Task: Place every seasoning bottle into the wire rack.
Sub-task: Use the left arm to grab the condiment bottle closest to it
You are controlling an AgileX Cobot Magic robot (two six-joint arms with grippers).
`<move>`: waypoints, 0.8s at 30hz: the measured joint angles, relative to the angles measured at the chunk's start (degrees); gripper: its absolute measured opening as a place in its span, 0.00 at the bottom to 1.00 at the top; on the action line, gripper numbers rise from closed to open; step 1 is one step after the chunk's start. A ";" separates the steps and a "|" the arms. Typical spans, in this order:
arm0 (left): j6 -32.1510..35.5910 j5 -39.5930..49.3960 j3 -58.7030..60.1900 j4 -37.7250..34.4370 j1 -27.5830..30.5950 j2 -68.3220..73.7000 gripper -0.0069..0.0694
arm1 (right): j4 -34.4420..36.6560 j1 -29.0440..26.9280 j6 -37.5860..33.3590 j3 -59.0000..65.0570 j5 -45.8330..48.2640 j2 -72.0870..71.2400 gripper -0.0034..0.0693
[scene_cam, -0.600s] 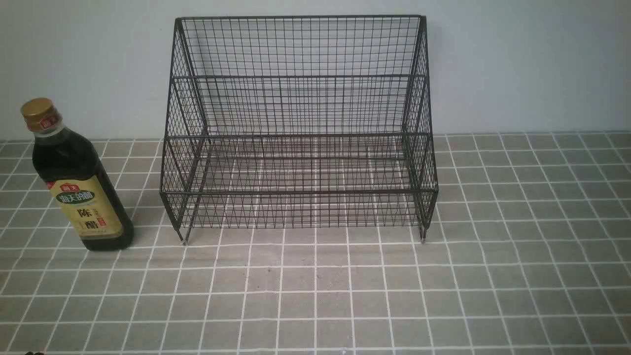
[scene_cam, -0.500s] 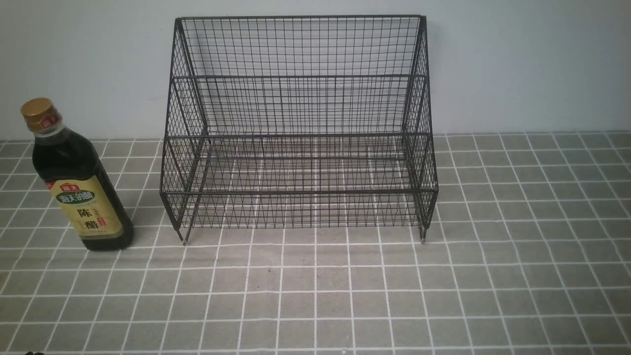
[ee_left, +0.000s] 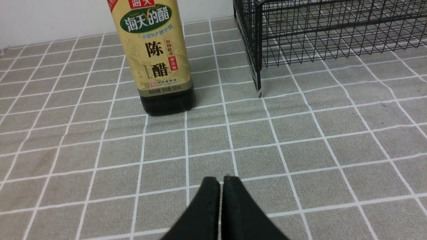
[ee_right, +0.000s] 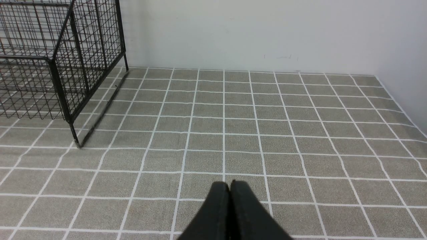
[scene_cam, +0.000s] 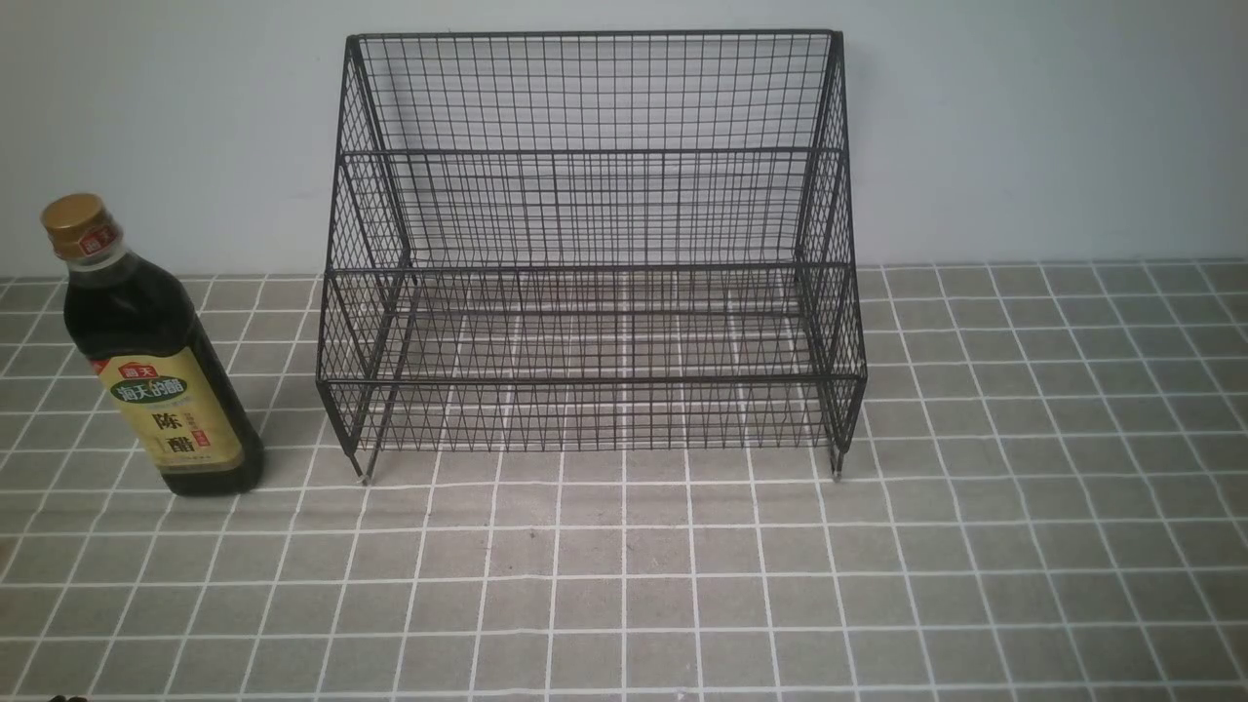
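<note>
**Bottle left of the rack, both on the counter**

I see the seasoning bottle (scene_cam: 156,380) standing upright on the counter (scene_cam: 682,585), to the left of the wire rack (scene_cam: 590,263), near its left front leg but apart from it. The rack stands mid-counter, its back close to the wall (scene_cam: 1024,127). My left gripper (ee_left: 221,181) sits before the bottle, apart from it. My right gripper (ee_right: 230,185) sits right of the rack.

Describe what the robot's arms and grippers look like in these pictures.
Only their ends show, in the wrist views. The left gripper has two matte black fingers, broad at the base and tapering to rounded tips, slightly grainy. The right gripper looks the same. No cables, markings or arm links are visible anywhere.
</note>
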 joint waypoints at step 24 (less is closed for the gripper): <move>-4.11 -46.23 -0.14 -14.80 0.00 3.72 0.08 | 0.02 0.00 0.00 0.00 0.00 0.00 0.03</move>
